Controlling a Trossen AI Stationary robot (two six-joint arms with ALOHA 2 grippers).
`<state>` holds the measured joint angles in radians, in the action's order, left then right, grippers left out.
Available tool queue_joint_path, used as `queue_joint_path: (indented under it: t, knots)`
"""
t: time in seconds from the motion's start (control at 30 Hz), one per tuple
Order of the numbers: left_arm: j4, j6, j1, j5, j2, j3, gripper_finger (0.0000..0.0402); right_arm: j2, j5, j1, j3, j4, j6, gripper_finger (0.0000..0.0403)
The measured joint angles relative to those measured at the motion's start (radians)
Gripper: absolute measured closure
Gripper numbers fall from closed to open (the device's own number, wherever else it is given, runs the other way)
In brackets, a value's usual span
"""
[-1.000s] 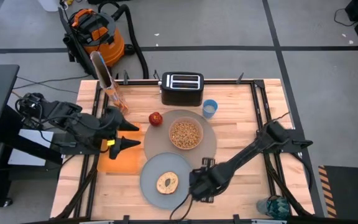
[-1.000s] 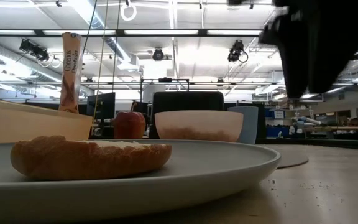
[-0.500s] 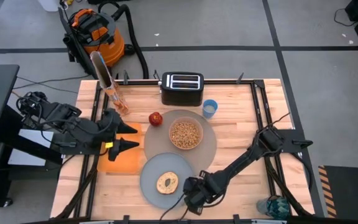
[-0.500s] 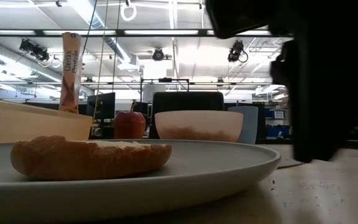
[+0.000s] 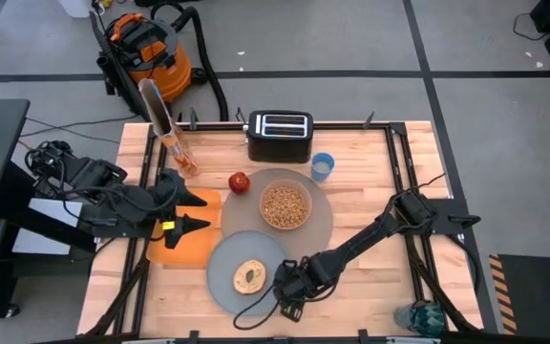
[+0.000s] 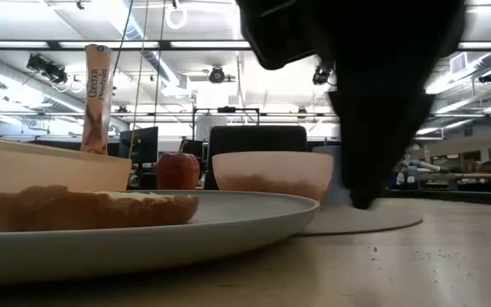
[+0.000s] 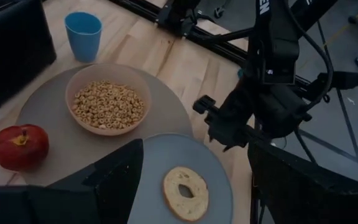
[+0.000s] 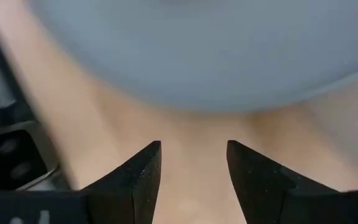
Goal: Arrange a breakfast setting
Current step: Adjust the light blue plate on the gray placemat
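Note:
A grey-blue plate with a round toasted bread on it lies at the table's near middle. Its far rim is at the edge of the round grey placemat. On the placemat stands a pale pink bowl of cereal. A red apple and a blue cup stand by the mat's far edge. An orange napkin lies to the left. My right gripper is open, points down and stands just right of the plate. My left gripper hovers open over the napkin. My right gripper stands with its fingers apart beside the plate's near right rim, pointing steeply down. The wrist view shows bare table between the fingers and the rim ahead of them. I cannot tell whether a finger touches the plate.
A black toaster stands at the far edge and an upright cereal box at the far left. Bare wood lies right of the placemat. A dark metal frame runs along the table's sides.
My right gripper has gone toward the table's left edge and down, rolling about its own axis as it went. The plate with the bread has slid a little toward the table's left edge.

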<state>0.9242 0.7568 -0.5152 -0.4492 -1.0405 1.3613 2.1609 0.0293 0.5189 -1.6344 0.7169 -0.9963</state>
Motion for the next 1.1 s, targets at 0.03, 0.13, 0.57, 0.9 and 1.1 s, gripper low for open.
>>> queue_joint_path:
  t: [0.03, 0.13, 0.57, 0.9, 1.1]
  knots:
    - [0.000, 0.004, -0.001, 0.000, 0.000, 0.000, 0.0104, 0.000, 0.026, 0.006, 0.000, -0.014, -0.014, 0.0213]
    - [0.000, 0.007, -0.016, 0.000, 0.000, 0.000, 0.0104, 0.009, 0.062, 0.023, 0.000, -0.129, -0.089, 0.0213]
    - [0.008, 0.019, -0.067, 0.002, 0.000, 0.000, 0.0104, 0.057, -0.082, -0.008, 0.001, -0.233, -0.256, 0.0213]
    - [0.011, 0.017, -0.097, -0.013, 0.000, 0.000, 0.0104, 0.004, -0.093, -0.047, 0.000, -0.153, -0.238, 0.0213]
    - [0.012, -0.010, -0.098, -0.029, 0.000, 0.000, 0.0104, -0.069, -0.036, -0.016, 0.000, -0.030, -0.239, 0.0213]
